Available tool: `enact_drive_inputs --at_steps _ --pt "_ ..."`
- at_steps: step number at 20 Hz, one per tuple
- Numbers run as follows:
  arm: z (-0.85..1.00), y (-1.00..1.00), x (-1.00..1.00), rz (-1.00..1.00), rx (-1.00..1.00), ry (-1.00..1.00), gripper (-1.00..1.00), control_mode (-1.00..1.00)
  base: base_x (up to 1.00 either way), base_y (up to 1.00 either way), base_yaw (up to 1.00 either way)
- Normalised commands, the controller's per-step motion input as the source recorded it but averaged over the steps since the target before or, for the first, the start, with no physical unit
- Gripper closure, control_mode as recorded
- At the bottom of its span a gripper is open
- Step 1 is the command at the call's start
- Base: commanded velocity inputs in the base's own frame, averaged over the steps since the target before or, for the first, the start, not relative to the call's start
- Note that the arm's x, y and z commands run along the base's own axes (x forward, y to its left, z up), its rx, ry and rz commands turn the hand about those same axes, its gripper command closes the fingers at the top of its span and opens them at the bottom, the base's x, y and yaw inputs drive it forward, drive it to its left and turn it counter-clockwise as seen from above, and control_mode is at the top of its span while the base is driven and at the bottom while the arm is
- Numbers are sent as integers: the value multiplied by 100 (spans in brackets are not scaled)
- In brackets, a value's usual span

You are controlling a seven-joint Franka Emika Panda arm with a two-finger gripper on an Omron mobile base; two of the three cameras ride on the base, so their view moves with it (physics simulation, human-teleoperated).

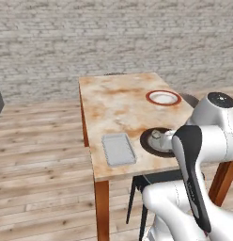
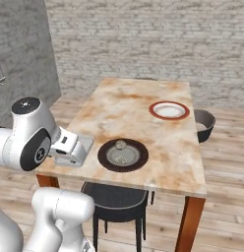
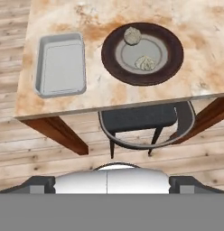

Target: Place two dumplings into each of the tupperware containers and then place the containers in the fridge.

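Two dumplings (image 3: 143, 62) are sitting on the dark brown plate (image 3: 142, 53), a tupperware container (image 3: 60, 64) just beside it on the desk (image 3: 199, 72), fingers (image 3: 41, 184) standing open, gripping nothing.

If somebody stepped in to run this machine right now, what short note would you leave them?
Gripper: open and holding nothing, raised above the table's near edge.
Dumplings: two in sight, both on the dark brown plate, one by the rim, the other nearer the middle.
Tupperware container: one in sight, empty, on the table beside that plate.
Red-rimmed plate further along the table holds nothing.
Done: nothing yet.
Left: fill the containers with dumplings, then carry them to the fridge.
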Motion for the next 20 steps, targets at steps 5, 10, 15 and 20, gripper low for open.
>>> enact_drive_inputs --at_steps 5,10,15,20 --pt "0 0 0 0 0 0 -100 100 64 -13 0" --pt "-4 -6 75 0 0 5 -100 -100 14 -3 0" --pt "-32 -46 91 0 0 11 -100 -100 0 0 0" --pt "-56 -56 62 0 2 7 -100 -100 0 0 0"
